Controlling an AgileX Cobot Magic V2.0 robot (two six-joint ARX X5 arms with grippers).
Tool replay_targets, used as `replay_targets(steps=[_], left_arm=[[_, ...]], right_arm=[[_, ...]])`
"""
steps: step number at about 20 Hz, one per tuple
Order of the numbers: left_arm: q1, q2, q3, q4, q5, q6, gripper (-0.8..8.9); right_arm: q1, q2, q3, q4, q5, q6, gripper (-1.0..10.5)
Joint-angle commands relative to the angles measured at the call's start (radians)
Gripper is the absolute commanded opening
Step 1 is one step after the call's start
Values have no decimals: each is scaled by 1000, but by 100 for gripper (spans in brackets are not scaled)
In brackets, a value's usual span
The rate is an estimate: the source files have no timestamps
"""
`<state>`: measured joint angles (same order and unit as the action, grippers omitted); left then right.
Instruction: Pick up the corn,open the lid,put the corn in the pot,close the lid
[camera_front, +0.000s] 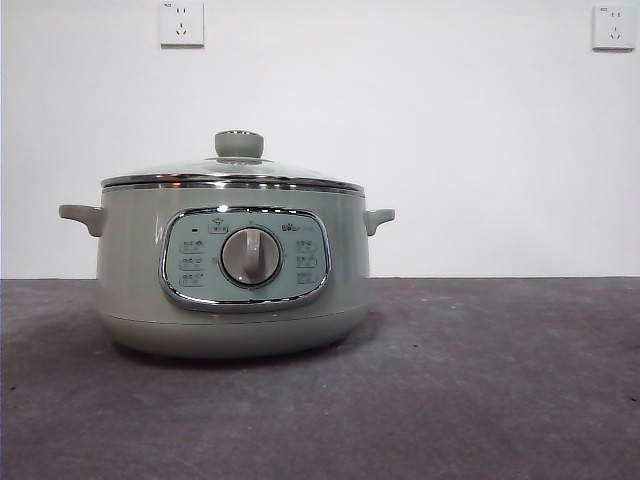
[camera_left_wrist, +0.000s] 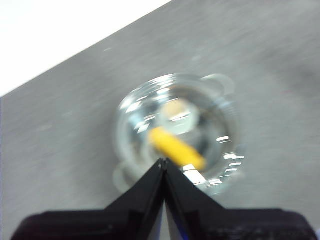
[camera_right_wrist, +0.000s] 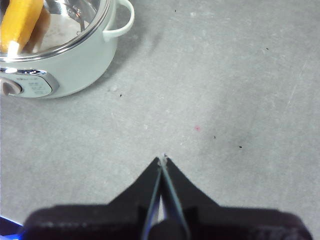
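Observation:
The sage-green pot (camera_front: 233, 270) stands on the grey table, left of centre in the front view. The glass lid (camera_front: 232, 175) with its green knob (camera_front: 239, 144) sits closed on it. The corn (camera_left_wrist: 177, 148) lies inside the pot, seen through the lid in the left wrist view; it also shows in the right wrist view (camera_right_wrist: 20, 22). My left gripper (camera_left_wrist: 163, 162) is shut and empty, high above the pot. My right gripper (camera_right_wrist: 163, 159) is shut and empty above bare table, to the side of the pot (camera_right_wrist: 70, 65).
A white wall with two sockets (camera_front: 181, 22) stands behind the table. The grey table (camera_front: 480, 380) stretches wide to the right of the pot. No arm shows in the front view.

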<state>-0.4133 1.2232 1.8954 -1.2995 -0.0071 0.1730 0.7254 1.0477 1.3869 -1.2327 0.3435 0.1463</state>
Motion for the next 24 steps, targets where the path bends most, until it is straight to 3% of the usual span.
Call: replay_targets(steps=[1, 5, 10, 15, 24], left_arm=[[84, -67, -135, 142, 26, 45, -1], [229, -328, -659, 608, 75, 37, -1], [341, -706, -1382, 1181, 78, -129, -1], [387, -966, -1725, 1239, 37, -170, -1], [408, -1177, -1888, 1238, 7, -169, -1]], right_arm=[[1, 2, -10, 6, 5, 10, -15], [1, 2, -10, 6, 5, 10, -15], [1, 2, -10, 6, 5, 11, -15], [1, 2, -10, 6, 5, 10, -15], [1, 2, -10, 6, 5, 11, -15]])
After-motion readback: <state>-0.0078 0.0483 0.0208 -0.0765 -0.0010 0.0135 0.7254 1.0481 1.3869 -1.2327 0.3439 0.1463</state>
